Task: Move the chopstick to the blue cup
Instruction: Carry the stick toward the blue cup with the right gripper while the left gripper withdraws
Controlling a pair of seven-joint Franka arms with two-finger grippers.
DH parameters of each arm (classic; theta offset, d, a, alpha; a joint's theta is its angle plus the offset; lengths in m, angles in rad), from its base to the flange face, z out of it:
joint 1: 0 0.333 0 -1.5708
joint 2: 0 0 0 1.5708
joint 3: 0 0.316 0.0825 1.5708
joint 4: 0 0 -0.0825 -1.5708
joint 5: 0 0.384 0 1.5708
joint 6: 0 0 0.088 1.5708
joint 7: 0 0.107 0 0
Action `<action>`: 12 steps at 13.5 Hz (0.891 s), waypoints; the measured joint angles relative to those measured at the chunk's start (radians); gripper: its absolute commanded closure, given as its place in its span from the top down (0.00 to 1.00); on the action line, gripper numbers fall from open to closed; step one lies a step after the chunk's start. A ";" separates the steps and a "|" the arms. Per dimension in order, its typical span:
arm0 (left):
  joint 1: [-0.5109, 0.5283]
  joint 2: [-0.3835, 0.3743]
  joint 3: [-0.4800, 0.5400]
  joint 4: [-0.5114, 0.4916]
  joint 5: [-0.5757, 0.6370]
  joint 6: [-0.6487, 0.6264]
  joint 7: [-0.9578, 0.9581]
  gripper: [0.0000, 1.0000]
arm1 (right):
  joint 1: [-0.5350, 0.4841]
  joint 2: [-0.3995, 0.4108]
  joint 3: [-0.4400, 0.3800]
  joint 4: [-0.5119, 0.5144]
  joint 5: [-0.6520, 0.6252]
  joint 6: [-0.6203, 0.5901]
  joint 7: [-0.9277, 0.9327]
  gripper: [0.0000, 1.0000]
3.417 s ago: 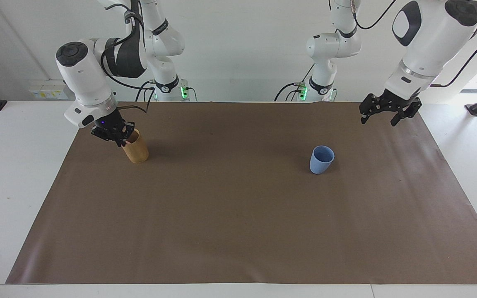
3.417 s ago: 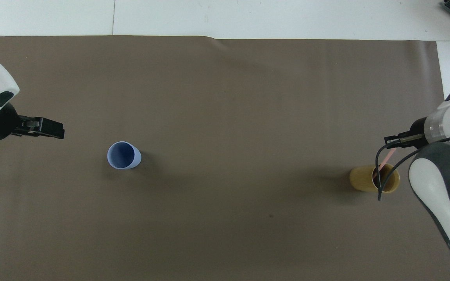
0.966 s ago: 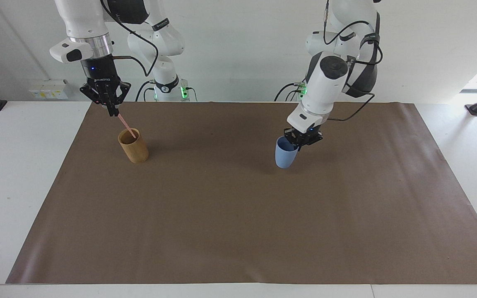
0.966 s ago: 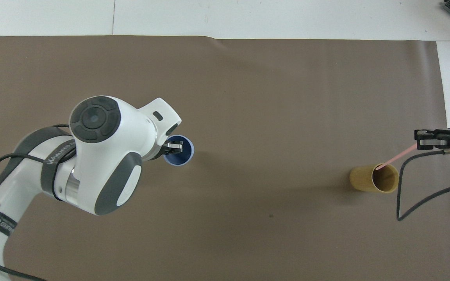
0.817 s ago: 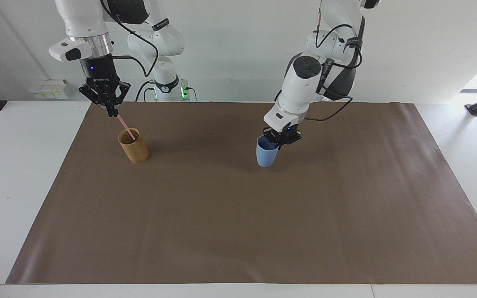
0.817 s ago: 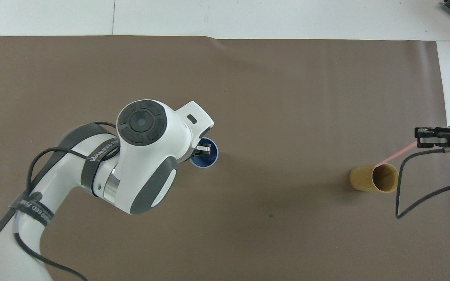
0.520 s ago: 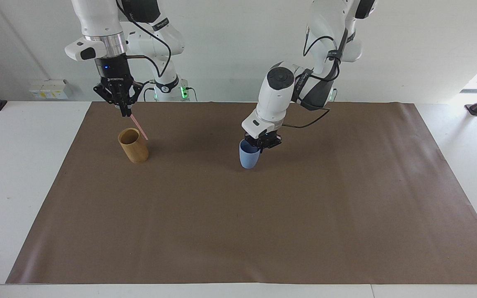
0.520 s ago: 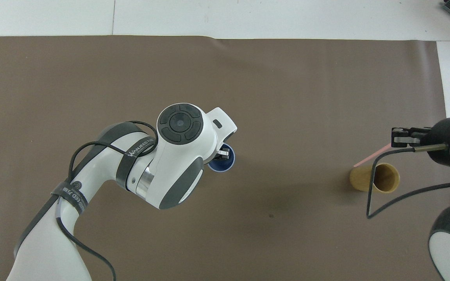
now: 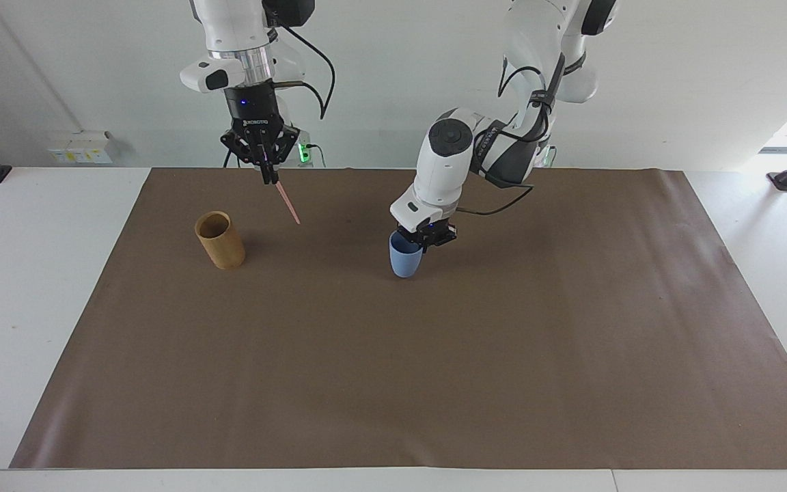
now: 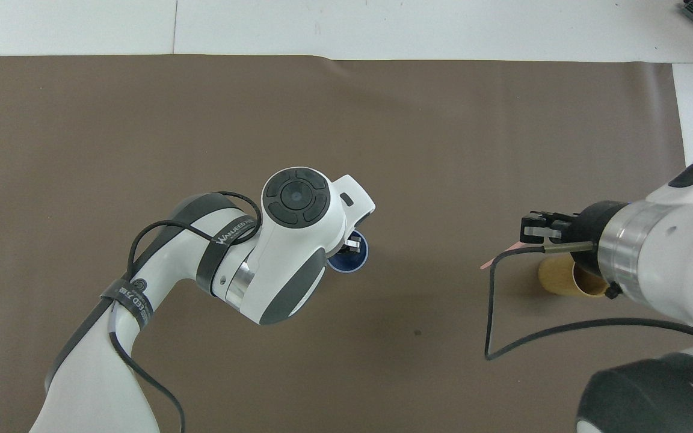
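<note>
The blue cup (image 9: 405,261) stands upright near the mat's middle; it also shows in the overhead view (image 10: 354,263). My left gripper (image 9: 426,236) is shut on its rim, one finger inside the cup, and shows from above (image 10: 352,245). My right gripper (image 9: 269,175) is shut on the top end of one pale pink chopstick (image 9: 288,201). It hangs slanted in the air over the mat, between the bamboo cup and the blue cup. From above, the right gripper (image 10: 530,231) and the chopstick's tip (image 10: 494,260) show beside the bamboo cup.
A tan bamboo cup (image 9: 220,240) stands upright toward the right arm's end of the brown mat (image 9: 393,383), partly covered by the right arm from above (image 10: 557,278). A white table surrounds the mat.
My right gripper lifted the chopstick out of the bamboo cup and carried it toward the blue cup. My left gripper took the blue cup by its rim and moved it toward the mat's middle.
</note>
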 measured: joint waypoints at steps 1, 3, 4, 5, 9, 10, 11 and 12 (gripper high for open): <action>-0.003 0.007 0.000 0.000 0.000 0.000 0.000 0.00 | 0.019 -0.005 0.000 0.000 0.000 -0.009 0.025 0.00; -0.004 0.017 0.001 -0.003 0.000 0.003 0.000 0.36 | 0.050 -0.016 0.001 -0.001 0.000 -0.014 0.061 0.00; -0.004 0.019 0.001 -0.005 0.000 0.006 0.000 0.67 | 0.061 -0.020 0.001 -0.001 0.000 -0.014 0.068 0.00; -0.004 0.019 0.001 -0.006 0.000 0.007 0.000 1.00 | 0.067 -0.024 0.001 -0.003 0.000 -0.014 0.070 0.00; -0.003 0.014 0.016 0.000 0.000 0.006 -0.002 1.00 | 0.069 -0.033 0.001 -0.013 0.000 -0.009 0.070 0.00; 0.003 0.003 0.027 0.003 0.001 0.002 -0.002 1.00 | 0.070 -0.033 0.001 -0.013 0.000 -0.007 0.070 0.00; 0.016 -0.015 0.038 0.007 0.003 -0.006 -0.002 1.00 | 0.071 -0.033 0.002 -0.013 0.000 -0.006 0.070 0.00; 0.036 -0.035 0.043 0.011 0.004 -0.017 -0.002 1.00 | 0.074 -0.033 0.004 -0.014 0.000 0.003 0.070 0.00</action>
